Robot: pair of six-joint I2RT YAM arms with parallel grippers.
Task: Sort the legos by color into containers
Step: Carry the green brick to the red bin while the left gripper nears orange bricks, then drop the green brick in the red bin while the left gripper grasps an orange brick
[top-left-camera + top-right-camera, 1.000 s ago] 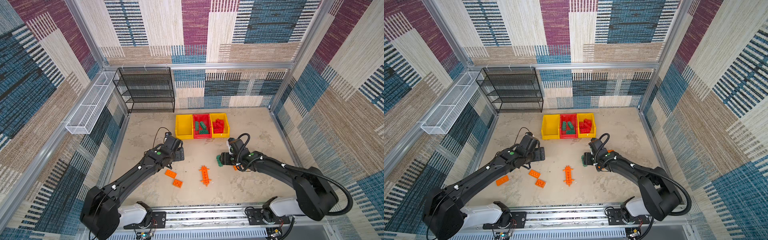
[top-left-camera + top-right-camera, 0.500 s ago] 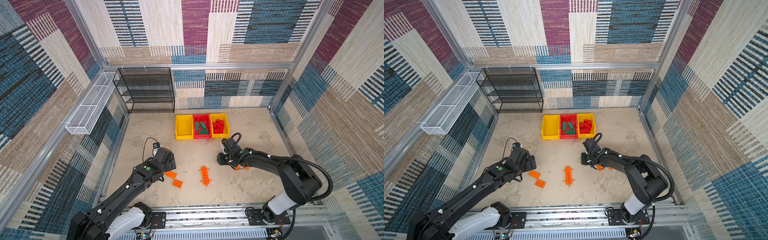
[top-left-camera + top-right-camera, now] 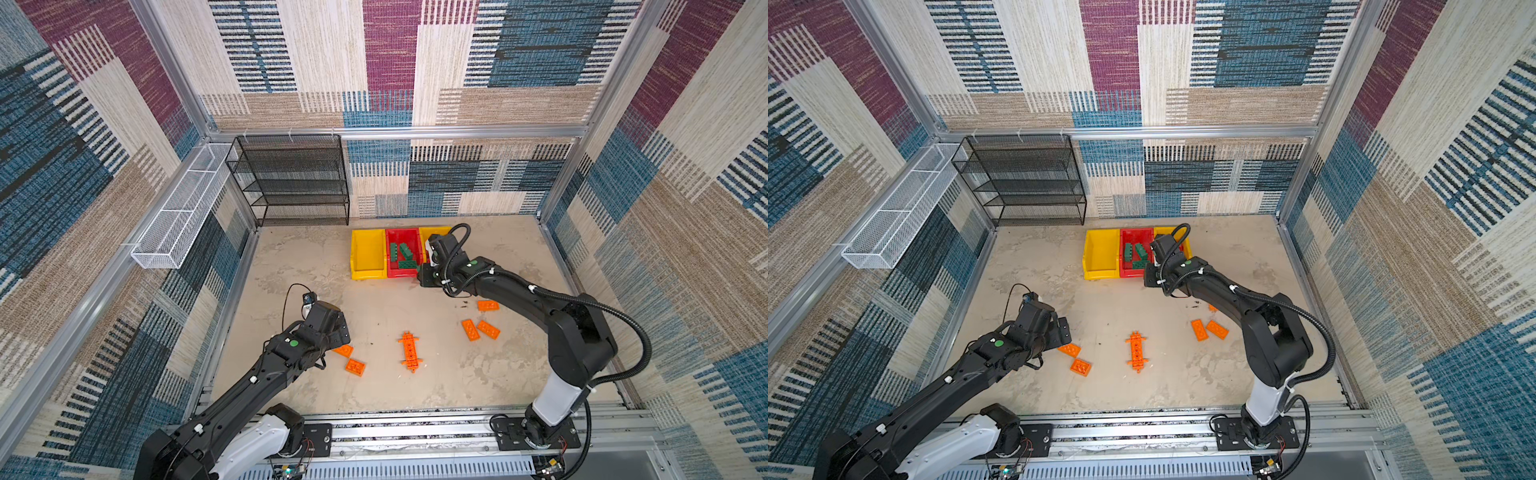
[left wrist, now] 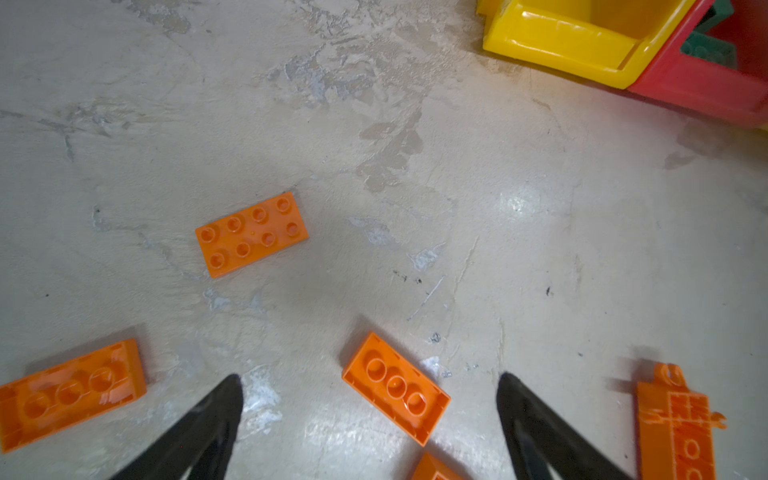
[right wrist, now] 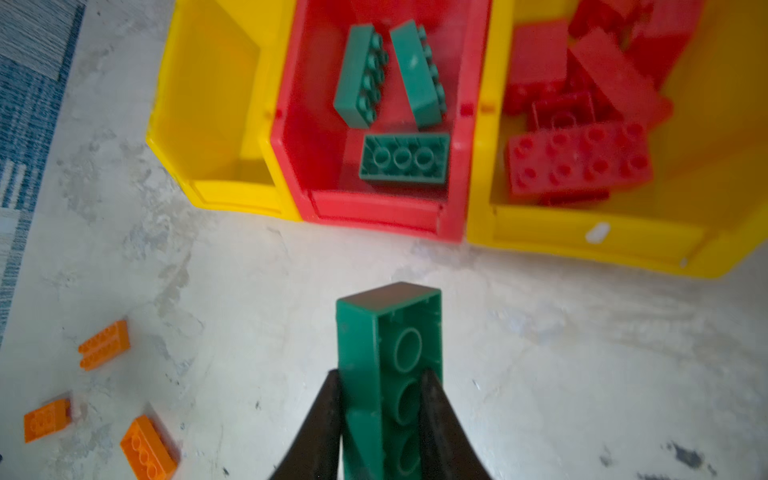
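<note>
My right gripper point(image 5: 380, 399) is shut on a green lego point(image 5: 388, 353), held end-on just in front of the red container point(image 5: 374, 208), which holds three green legos point(image 5: 403, 160). The yellow container point(image 5: 582, 241) beside it holds red legos point(image 5: 577, 162); the other yellow container point(image 5: 216, 124) looks empty. My left gripper point(image 4: 370, 377) is open low over the floor, with an upside-down orange lego point(image 4: 395, 390) lying between its fingers, untouched. In both top views the left gripper point(image 3: 338, 332) point(image 3: 1061, 328) sits by two orange legos point(image 3: 354, 367).
A long orange plate point(image 3: 409, 350) lies mid-floor. Three more orange legos point(image 3: 469, 329) lie right of it, near the right arm. A black wire-mesh rack point(image 3: 291, 183) stands at the back left and a white wire basket point(image 3: 178, 216) hangs on the left wall.
The right gripper closed on the green lego on the floor and carried it toward the red container. The left arm drew back from near the containers to the orange legos, jaws open.
</note>
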